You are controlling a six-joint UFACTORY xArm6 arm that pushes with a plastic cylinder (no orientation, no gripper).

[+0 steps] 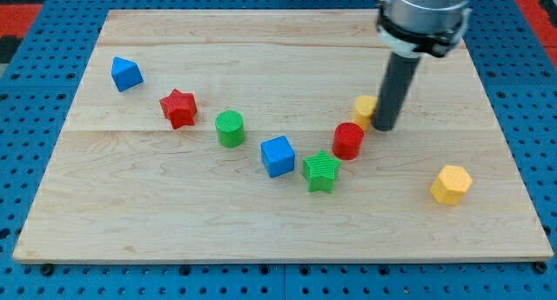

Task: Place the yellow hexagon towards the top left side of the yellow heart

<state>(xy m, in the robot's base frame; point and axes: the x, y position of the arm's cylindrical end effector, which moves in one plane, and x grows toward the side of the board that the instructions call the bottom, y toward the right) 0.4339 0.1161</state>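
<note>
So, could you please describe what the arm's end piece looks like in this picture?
A straight dark rod, round and matt black, hangs from a wider grey metallic collar with a pale ring at its lower edge. My tip is plain and blunt. No cables or markings show.

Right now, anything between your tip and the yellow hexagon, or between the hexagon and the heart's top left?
Nothing between my tip and the yellow hexagon: bare board. The yellow block half hidden behind my rod is likely the heart. A straight push toward its top left runs into the heart itself, and the red cylinder sits just below it.
</note>
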